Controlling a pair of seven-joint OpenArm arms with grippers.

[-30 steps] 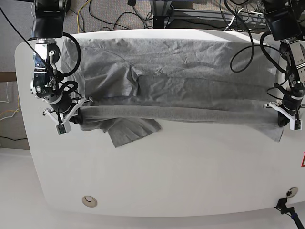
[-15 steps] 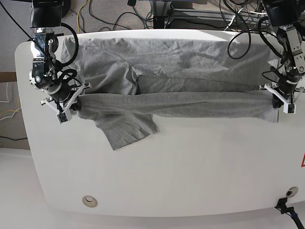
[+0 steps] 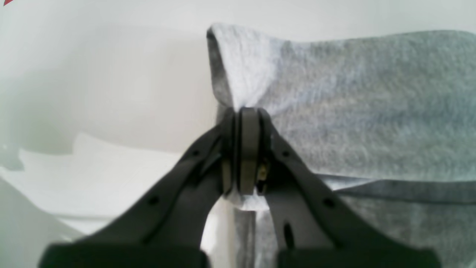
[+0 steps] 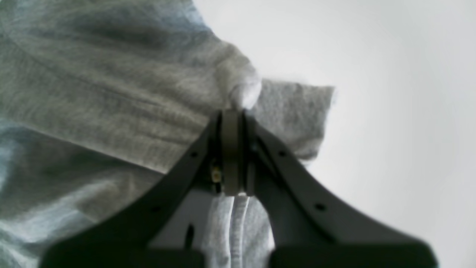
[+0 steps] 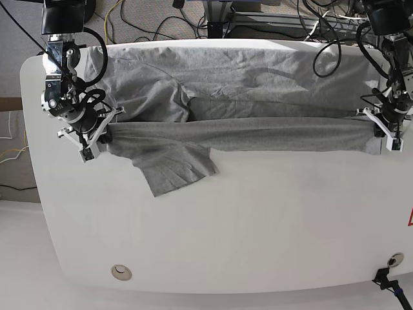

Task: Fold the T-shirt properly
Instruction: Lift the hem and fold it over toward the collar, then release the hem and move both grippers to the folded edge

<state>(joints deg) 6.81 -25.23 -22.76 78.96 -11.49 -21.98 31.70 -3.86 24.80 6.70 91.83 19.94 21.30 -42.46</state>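
The heather-grey T-shirt (image 5: 239, 84) lies spread across the far half of the white table (image 5: 232, 232), plain side up. Its near edge is lifted into a taut band (image 5: 245, 134) between both arms. At the right of the base view my left gripper (image 5: 382, 134) is shut on one end of that edge; in the left wrist view the jaws (image 3: 241, 149) pinch a fold of grey cloth (image 3: 353, 104). My right gripper (image 5: 98, 141), at the left of the base view, is shut on the other end (image 4: 232, 149). One sleeve (image 5: 177, 169) hangs down onto the table below the band.
Black and yellow cables (image 5: 161, 19) and a metal stand (image 5: 219, 16) lie on the floor behind the table. A round grommet (image 5: 120, 272) sits near the table's front left edge, and a small black fitting (image 5: 387, 278) at the front right.
Both grippers have carried the lifted edge of the T-shirt away from the front of the table, toward the far side. The band now lies higher over the shirt and looks straighter.
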